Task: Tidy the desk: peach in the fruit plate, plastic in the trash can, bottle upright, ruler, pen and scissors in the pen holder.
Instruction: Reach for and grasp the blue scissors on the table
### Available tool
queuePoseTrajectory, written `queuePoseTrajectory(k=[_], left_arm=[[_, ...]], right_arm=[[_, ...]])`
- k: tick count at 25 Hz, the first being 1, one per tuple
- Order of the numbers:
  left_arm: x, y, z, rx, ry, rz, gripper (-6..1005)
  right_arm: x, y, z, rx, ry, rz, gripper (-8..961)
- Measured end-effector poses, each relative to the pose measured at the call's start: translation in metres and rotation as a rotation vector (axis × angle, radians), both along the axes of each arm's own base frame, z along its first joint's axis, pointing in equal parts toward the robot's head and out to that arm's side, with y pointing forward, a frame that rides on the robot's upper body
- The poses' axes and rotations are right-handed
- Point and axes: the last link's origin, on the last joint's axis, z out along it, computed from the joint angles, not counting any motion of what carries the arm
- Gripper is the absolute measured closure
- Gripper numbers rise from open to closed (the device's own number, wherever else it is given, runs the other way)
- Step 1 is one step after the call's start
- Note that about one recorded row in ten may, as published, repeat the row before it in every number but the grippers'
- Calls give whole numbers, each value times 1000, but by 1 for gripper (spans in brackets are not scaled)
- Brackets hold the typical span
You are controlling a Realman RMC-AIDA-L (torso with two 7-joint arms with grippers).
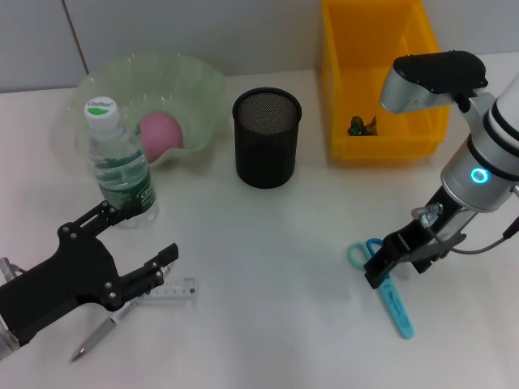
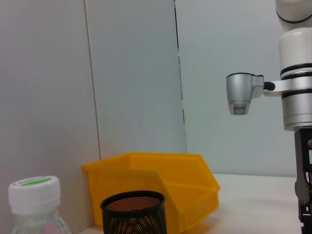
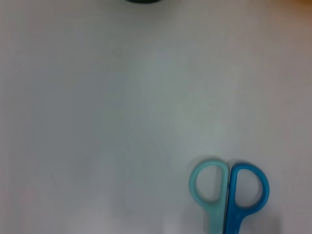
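Over the scissors (image 1: pixel 388 285), right gripper (image 1: pixel 379 267) sits low; it is open. Left gripper (image 1: pixel 139 251) spread wide above ruler (image 1: pixel 172 292) and pen (image 1: pixel 96 339).

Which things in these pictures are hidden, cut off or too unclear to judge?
- Blue plastic scissors: head view, the right gripper covers the middle.
- Transparent plastic ruler: head view, partly under the left gripper.
- Silver pen: upper end hidden by that gripper.
- Small dark item in the yellow plastic bin: too small to identify.

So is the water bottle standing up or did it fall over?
Standing up. The water bottle sits upright on the table, white cap on top, beside the fruit plate.
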Motion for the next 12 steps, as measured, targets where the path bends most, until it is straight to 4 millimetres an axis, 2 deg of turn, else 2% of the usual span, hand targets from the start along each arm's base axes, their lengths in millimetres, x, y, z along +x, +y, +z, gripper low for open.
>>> queuePoseTrajectory(k=[4,12], left_arm=[[0,0,0,0,0,-1,214],[1,2,0,1,1,-5,214]], right_arm=[[1,0,1,2,-5,-2,165],[2,1,0,4,-7,0,336]])
